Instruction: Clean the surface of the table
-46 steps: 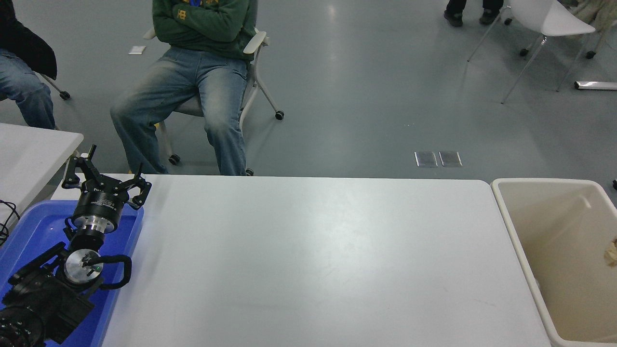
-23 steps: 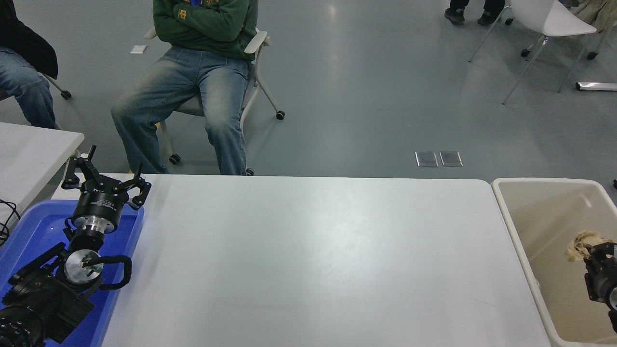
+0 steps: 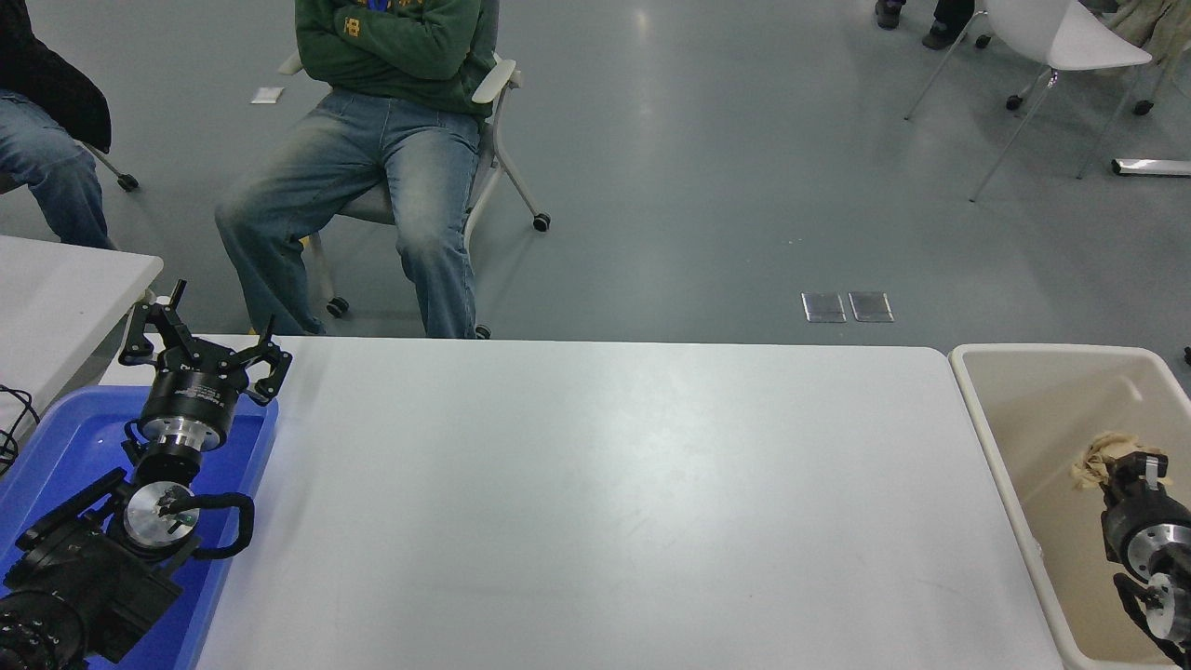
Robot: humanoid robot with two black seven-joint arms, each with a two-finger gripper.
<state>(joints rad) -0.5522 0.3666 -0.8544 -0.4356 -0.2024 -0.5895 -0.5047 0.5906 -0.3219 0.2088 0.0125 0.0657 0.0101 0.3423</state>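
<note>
The white table surface [image 3: 595, 502] fills the middle of the head view and nothing lies on it. My right gripper [image 3: 1113, 462] is over the beige bin [image 3: 986, 437] at the table's right end, shut on a crumpled beige wad of paper [image 3: 1090, 461]. My left gripper [image 3: 200, 349] is parked at the lower left over the blue tray [image 3: 56, 447], its fingers spread open and empty.
A person in a green top and jeans [image 3: 372, 158] sits on a chair at the far side. Another person's leg [image 3: 46, 177] shows at the top left. A smaller white table [image 3: 56, 298] stands at the left. A white chair [image 3: 1051, 46] stands at the top right.
My right arm has come into view from the right edge and moved left and forward over the bin with the paper wad. The left arm has not moved.
</note>
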